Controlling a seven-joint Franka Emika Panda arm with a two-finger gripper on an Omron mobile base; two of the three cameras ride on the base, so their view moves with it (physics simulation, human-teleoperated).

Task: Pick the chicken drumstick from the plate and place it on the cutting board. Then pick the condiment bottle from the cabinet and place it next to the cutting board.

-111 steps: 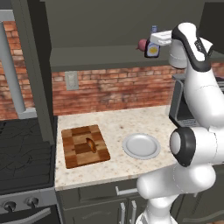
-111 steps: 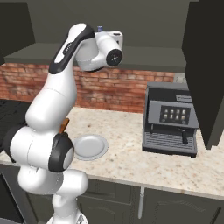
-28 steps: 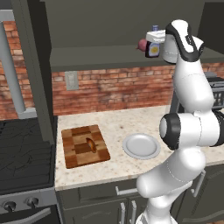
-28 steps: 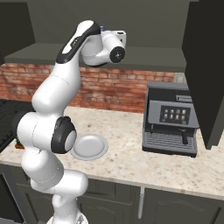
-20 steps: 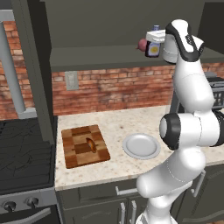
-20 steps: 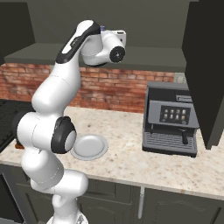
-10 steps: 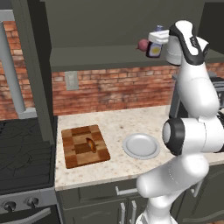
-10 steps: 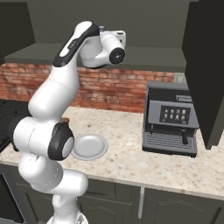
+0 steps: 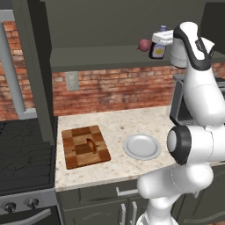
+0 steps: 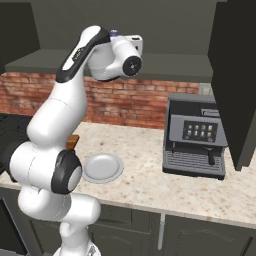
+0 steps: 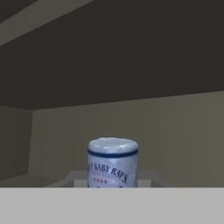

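Pinching the condiment bottle (image 9: 157,49) around its body, the gripper (image 9: 161,43) carries something light, rigid and likely slippery.

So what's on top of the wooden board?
The drumstick lies on the board, near its middle. Nothing else shows there. What is under the board cannot be seen.

The condiment bottle (image 11: 113,162) carried a label that read "BABY RAY'S"; the smaller print under it was too blurred to read.
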